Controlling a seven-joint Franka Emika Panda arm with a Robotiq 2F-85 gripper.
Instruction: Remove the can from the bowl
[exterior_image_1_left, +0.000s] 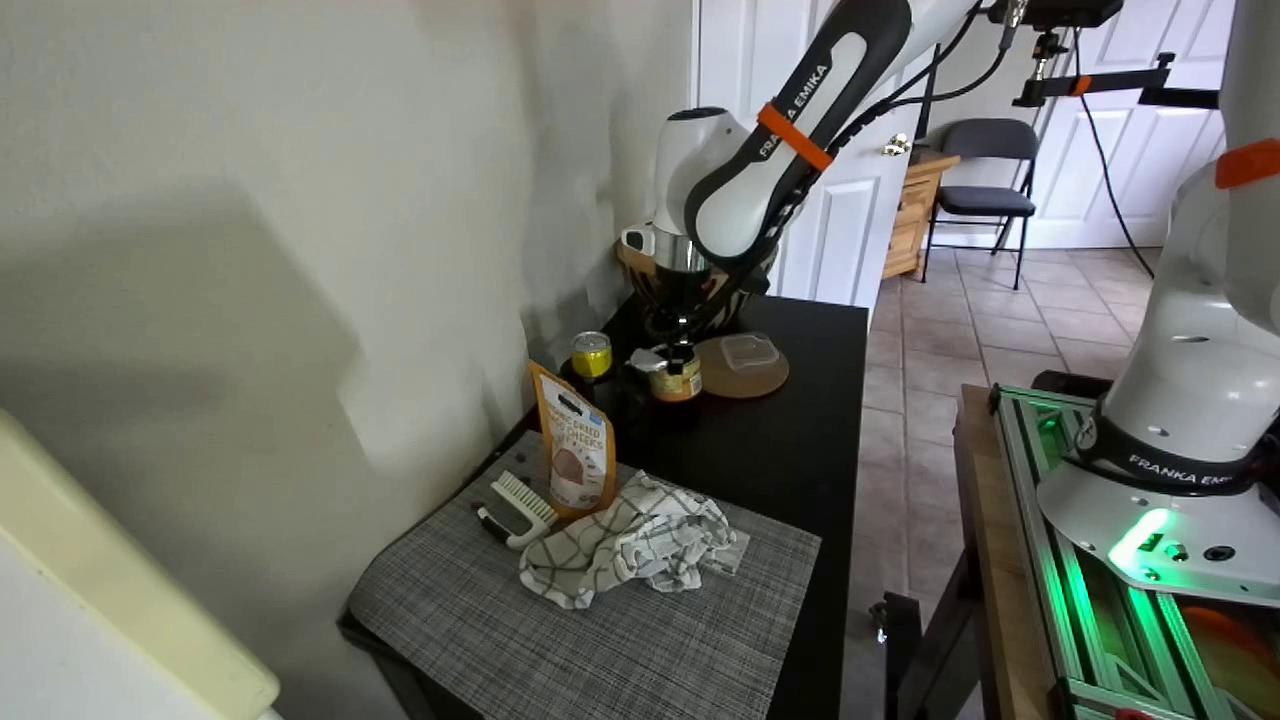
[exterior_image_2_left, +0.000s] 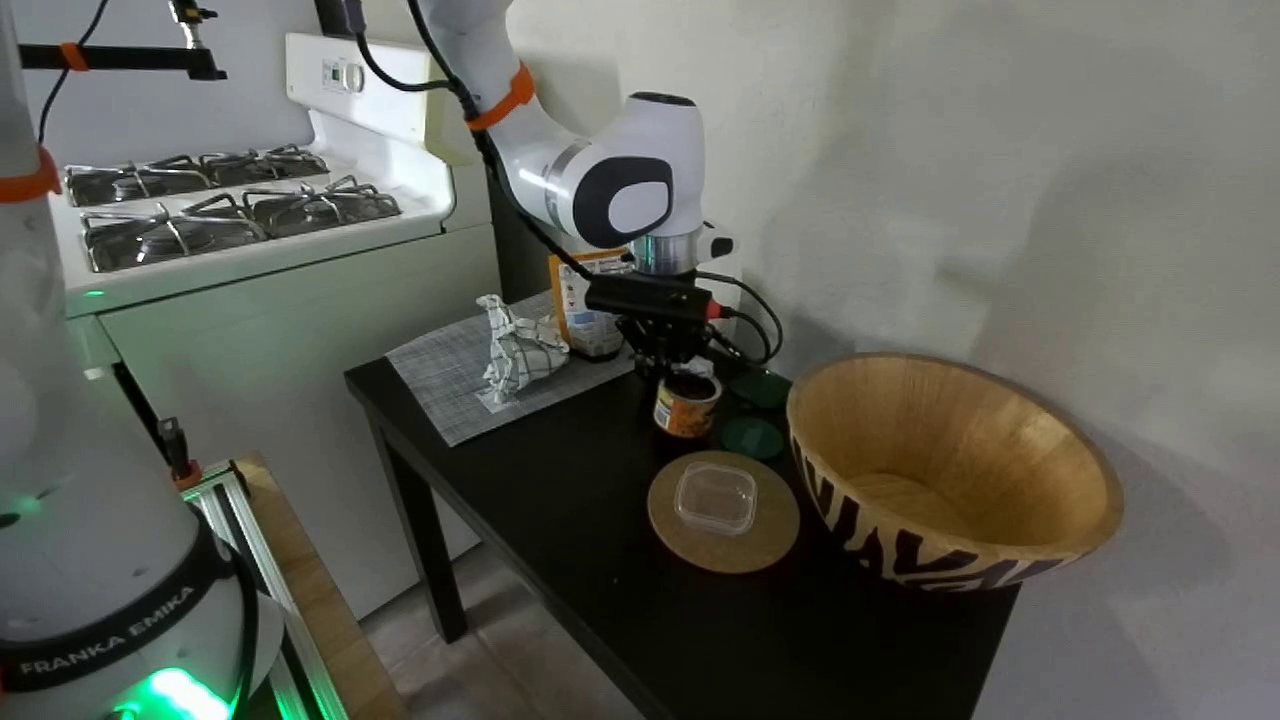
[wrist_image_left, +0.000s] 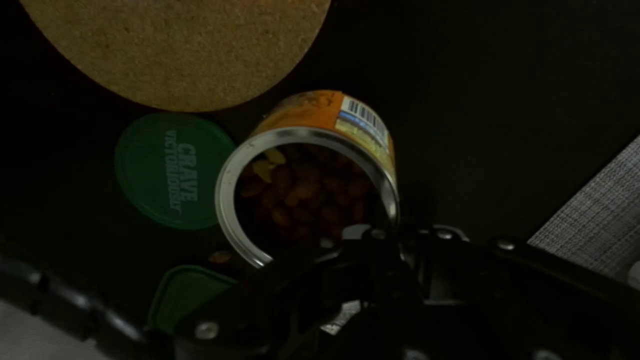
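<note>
Bench (exterior_image_1_left: 815, 440) in black runs along a pale wall (exterior_image_1_left: 400, 150), its near end covered by a grey woven mat (exterior_image_1_left: 660, 660). On the mat lie a crumpled checked towel (exterior_image_1_left: 640, 545) and a white-bristled brush (exterior_image_1_left: 517, 510); just behind them stands an orange and white bag (exterior_image_1_left: 578, 445). Past the bag is a yellow tin (exterior_image_1_left: 592, 357), its lower part lost in the dark.

Next comes the can (wrist_image_left: 367, 117), outside the bowl (exterior_image_2_left: 905, 555), its foot on or just above the bench, I cannot tell which. Its long axis runs close to upright, and the mouth faces up toward the wrist camera, showing brown nuts. The fingers (wrist_image_left: 379, 250) look clenched on its rim, one inside the mouth, one outside. Two green lids, one round (wrist_image_left: 175, 172) and one straight-edged (wrist_image_left: 192, 295), lie just beside the can.

Farther along, a flat wooden disc (exterior_image_2_left: 770, 535) carries a clear plastic tub (exterior_image_2_left: 715, 497). Near it the striped bowl sits upright by the wall; in an exterior view the arm (exterior_image_1_left: 735, 205) hides much of it. Beyond are tiled floor (exterior_image_1_left: 930, 370), a white door (exterior_image_1_left: 835, 255), wooden drawers (exterior_image_1_left: 910, 215) and a folding chair (exterior_image_1_left: 990, 195).
</note>
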